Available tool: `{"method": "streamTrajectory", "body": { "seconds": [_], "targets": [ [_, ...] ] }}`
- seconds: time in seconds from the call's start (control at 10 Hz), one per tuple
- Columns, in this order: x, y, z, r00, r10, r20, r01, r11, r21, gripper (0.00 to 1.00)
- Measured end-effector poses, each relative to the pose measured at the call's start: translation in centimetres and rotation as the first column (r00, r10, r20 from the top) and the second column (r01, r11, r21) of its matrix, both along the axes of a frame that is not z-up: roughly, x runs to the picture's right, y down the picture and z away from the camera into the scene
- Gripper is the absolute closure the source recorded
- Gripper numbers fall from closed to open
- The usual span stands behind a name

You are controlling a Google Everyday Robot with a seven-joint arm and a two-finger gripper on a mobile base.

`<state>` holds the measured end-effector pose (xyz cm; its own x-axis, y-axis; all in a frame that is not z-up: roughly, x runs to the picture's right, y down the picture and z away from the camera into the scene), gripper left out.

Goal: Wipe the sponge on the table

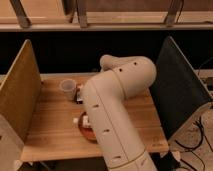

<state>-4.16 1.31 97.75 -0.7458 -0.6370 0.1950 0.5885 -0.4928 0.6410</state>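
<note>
My white arm (112,105) reaches over the middle of the wooden table (50,130) and hides much of it. A small dark, white and reddish object shows at the arm's left edge, on the table and just right of a pale cup (67,88). No sponge shows; whatever lies under the gripper is hidden by the arm.
A reddish-brown bowl-like object (86,132) with a small white piece (79,120) lies by the arm's left edge near the table front. A tan panel (20,90) walls the left side and a dark panel (180,90) the right. Cables (197,137) lie on the floor at right.
</note>
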Motion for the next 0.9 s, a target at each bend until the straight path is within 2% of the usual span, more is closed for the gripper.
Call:
{"method": "streamTrajectory", "body": {
  "seconds": [0.3,0.5,0.7,0.9],
  "targets": [
    [-1.8,-2.7,1.1,0.999,-0.027,0.040,0.024,0.9981,0.056,1.00],
    [-4.6,-3.9,1.0,0.994,-0.021,0.106,0.012,0.9962,0.087,1.00],
    [-6.7,-3.5,0.1,0.989,0.000,0.149,-0.012,0.9965,0.083,1.00],
    [-7.7,-1.5,-1.6,0.986,0.026,0.166,-0.034,0.9982,0.049,1.00]
  ]
}}
